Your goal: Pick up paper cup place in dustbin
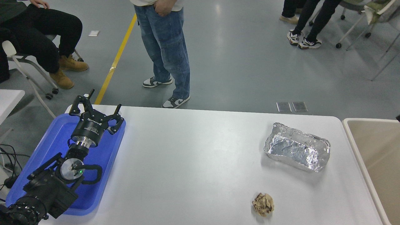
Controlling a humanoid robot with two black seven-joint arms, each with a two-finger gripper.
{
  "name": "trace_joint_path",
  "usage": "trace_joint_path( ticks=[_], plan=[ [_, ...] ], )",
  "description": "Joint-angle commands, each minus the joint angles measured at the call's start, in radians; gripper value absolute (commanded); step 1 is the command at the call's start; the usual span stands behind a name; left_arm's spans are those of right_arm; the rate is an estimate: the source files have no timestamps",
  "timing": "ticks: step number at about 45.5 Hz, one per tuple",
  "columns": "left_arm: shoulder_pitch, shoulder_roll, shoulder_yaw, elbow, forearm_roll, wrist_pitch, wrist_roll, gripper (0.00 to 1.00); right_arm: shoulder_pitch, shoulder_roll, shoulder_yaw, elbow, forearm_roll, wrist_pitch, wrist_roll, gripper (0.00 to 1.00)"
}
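A: One arm only is in view. Start with the big things?

B: The tabletop fills most of the lower half of the view. The dustbin stands against its right end, cut off by the picture's edge. The part of its inside that shows is bare beige.

A: And the cup?

B: I cannot find it. It is not on the tabletop, not in the blue tray at the left, and not in the foil tray near the dustbin. It may lie in the hidden part of the dustbin or be somewhere off the picture. I cannot tell which.

A: The end effectors?

B: The left end effector is parked over the blue tray's far end, fingers spread and holding nothing. The right one is out of sight, so I cannot give its state.

A: What is the small thing near the front edge?

B: A crumpled paper ball, well apart from both trays. It is not part of the job.

A: Which step, then?

B: My judgement is that it is the tail end of the job. No cup is left to pick up where the arms could reach, and nothing is being carried in view.

A: And next?

B: Find the cup first. If it is in the dustbin, the job is done and the right arm need only be parked clear of the rim. If not, it must be found before any reach.
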Motion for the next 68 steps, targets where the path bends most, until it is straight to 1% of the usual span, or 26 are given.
trace_joint_path(
  ticks=[1, 8, 17, 24, 29, 32, 43, 52, 64, 68],
  plan=[
    [0.000, 0.000, 0.001, 0.000, 0.000, 0.000, 0.000, 1.00, 0.240, -0.002, -0.185, 0.156, -0.003, 0.002, 0.000, 1.00],
    [0.000, 0.000, 0.001, 0.000, 0.000, 0.000, 0.000, 1.00, 0.354, 0.012, -0.190, 0.256, -0.014, 0.020, 0.001, 1.00],
    [0.000, 0.000, 0.001, 0.000, 0.000, 0.000, 0.000, 1.00, 0.515, 0.012, -0.195, 0.395, -0.049, 0.122, 0.001, 1.00],
    [0.000, 0.000, 0.001, 0.000, 0.002, 0.000, 0.000, 1.00, 0.639, 0.012, -0.195, 0.460, -0.136, 0.276, 0.001, 1.00],
    [0.000, 0.000, 0.001, 0.000, 0.000, 0.000, 0.000, 1.00, 0.694, 0.018, -0.193, 0.466, -0.195, 0.451, 0.001, 1.00],
    [0.000, 0.000, 0.001, 0.000, 0.000, 0.000, 0.000, 1.00, 0.710, 0.021, -0.193, 0.475, -0.216, 0.530, 0.000, 1.00],
    [0.000, 0.000, 0.001, 0.000, 0.000, 0.000, 0.000, 1.00, 0.773, 0.022, -0.208, 0.579, -0.301, 0.689, -0.002, 1.00],
    [0.000, 0.000, 0.001, 0.000, 0.000, 0.000, 0.000, 1.00, 0.857, 0.021, -0.306, 0.751, -0.310, 0.741, -0.002, 1.00],
    [0.000, 0.000, 0.001, 0.000, 0.000, 0.000, 0.000, 1.00, 0.869, 0.012, -0.319, 0.855, -0.325, 0.795, -0.005, 1.00],
    [0.000, 0.000, 0.001, 0.000, 0.000, 0.000, 0.000, 1.00, 0.879, -0.013, -0.320, 0.914, -0.330, 0.807, -0.005, 1.00]
  ],
)
